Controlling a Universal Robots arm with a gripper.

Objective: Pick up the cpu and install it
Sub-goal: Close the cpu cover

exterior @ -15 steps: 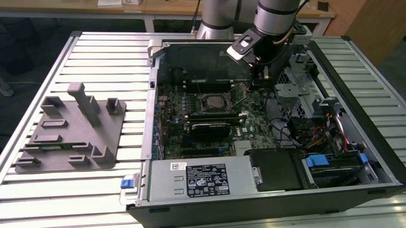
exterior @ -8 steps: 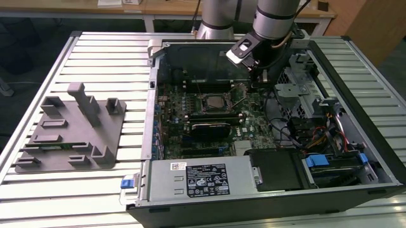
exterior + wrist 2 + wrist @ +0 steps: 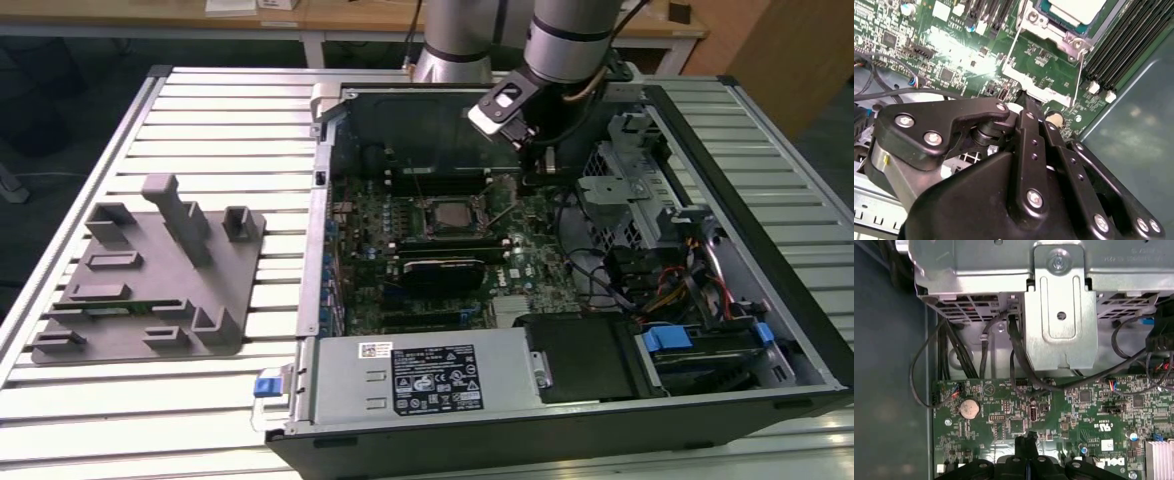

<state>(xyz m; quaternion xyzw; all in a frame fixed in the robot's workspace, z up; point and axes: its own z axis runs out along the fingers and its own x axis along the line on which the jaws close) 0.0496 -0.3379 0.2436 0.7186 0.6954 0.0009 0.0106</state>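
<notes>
End effector (image 3: 1027, 438) tips together nr mobo (image 3: 999, 410); cpu (image 3: 1076, 7) part cut off.

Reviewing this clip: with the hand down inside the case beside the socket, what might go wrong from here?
The shut hand sits low over the motherboard beside the socket's metal frame; a small drift may scrape components or strike it. A knock could shift the cpu in its socket. Loose black cables hang nearby and may catch the arm.

cpu (image 3: 447, 214) clear above, cables (image 3: 597, 268), drive cage (image 3: 641, 198) beside
</notes>
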